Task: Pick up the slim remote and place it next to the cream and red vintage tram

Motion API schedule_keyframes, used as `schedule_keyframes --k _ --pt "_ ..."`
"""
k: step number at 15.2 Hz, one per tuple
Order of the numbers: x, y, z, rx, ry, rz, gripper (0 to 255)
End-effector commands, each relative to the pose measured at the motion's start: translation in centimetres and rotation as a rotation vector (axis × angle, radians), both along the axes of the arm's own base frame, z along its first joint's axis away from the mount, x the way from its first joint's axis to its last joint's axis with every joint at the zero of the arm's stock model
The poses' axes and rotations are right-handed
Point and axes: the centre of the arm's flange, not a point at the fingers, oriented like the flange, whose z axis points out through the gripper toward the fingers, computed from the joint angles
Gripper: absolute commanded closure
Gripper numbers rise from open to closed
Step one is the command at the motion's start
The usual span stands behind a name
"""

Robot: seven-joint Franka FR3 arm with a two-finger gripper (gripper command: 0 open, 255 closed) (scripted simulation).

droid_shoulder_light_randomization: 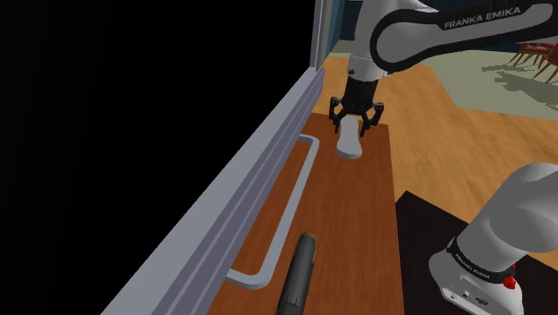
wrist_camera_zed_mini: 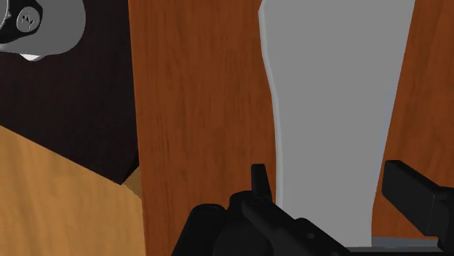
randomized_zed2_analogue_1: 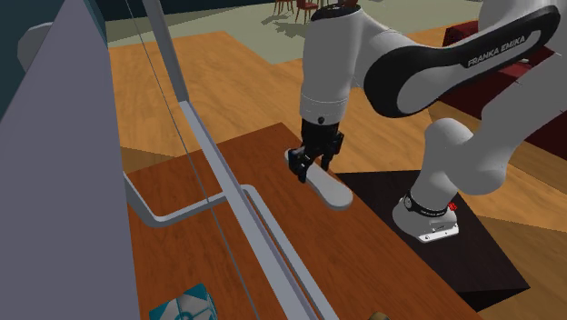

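Observation:
My black gripper [droid_shoulder_light_randomization: 358, 119] is shut on one end of the slim pale grey remote [droid_shoulder_light_randomization: 349, 143]. It holds the remote over the far end of the reddish-brown wooden tabletop [droid_shoulder_light_randomization: 344, 224]. In the second exterior view the remote [randomized_zed2_analogue_1: 329, 188] slants down from the gripper [randomized_zed2_analogue_1: 313, 162] toward the wood, near the table's edge beside the stand. Looking along the hand, the remote [wrist_camera_zed_mini: 335, 109] runs away from the gripper [wrist_camera_zed_mini: 329, 178], clasped between the two fingers [wrist_camera_zed_mini: 260, 182].
A grey U-shaped rail [droid_shoulder_light_randomization: 295, 192] lies along the table beside a grey sloping frame [droid_shoulder_light_randomization: 237, 201], with a black area beyond. A dark elongated object [droid_shoulder_light_randomization: 300, 273] lies at the table's near end. A teal item [randomized_zed2_analogue_1: 186, 305] sits by the frame. The dark stand [droid_shoulder_light_randomization: 429, 224] borders the table.

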Motion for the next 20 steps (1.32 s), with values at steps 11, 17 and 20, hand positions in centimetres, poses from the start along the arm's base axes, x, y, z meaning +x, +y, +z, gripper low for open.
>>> schedule_keyframes --k 11,17,20 --pt "-10.0 12.2 0.0 0.000 0.000 -0.001 255" --pt "-15.1 18.3 0.0 0.000 0.000 -0.001 255" --pt "-17.6 21.3 0.0 0.000 0.000 -0.001 255"
